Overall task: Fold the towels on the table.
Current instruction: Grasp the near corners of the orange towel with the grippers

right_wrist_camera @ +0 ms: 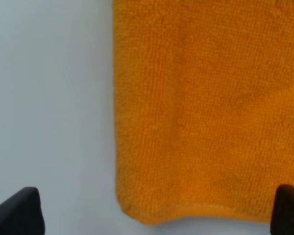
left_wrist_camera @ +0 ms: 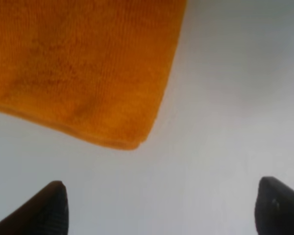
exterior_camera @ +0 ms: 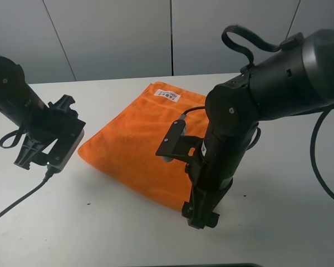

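Note:
The orange towel (exterior_camera: 139, 139) lies flat in the middle of the white table (exterior_camera: 284, 217), its white label (exterior_camera: 168, 94) at the far edge. My left gripper (exterior_camera: 38, 163) hovers open just off the towel's left corner (left_wrist_camera: 130, 142); its two dark fingertips (left_wrist_camera: 49, 210) stand wide apart over bare table (left_wrist_camera: 225, 98). My right gripper (exterior_camera: 200, 218) hangs open over the towel's near corner. In the right wrist view the towel (right_wrist_camera: 206, 107) fills only the right part of the span between the fingertips (right_wrist_camera: 19, 213), with its edge just ahead of the gripper (right_wrist_camera: 154, 218). Neither gripper holds anything.
Grey wall panels (exterior_camera: 117, 33) rise behind the table's far edge. A black cable (exterior_camera: 16, 194) trails from the left arm across the table's near left. The bulky right arm (exterior_camera: 278, 78) reaches in from the right and hides part of the towel.

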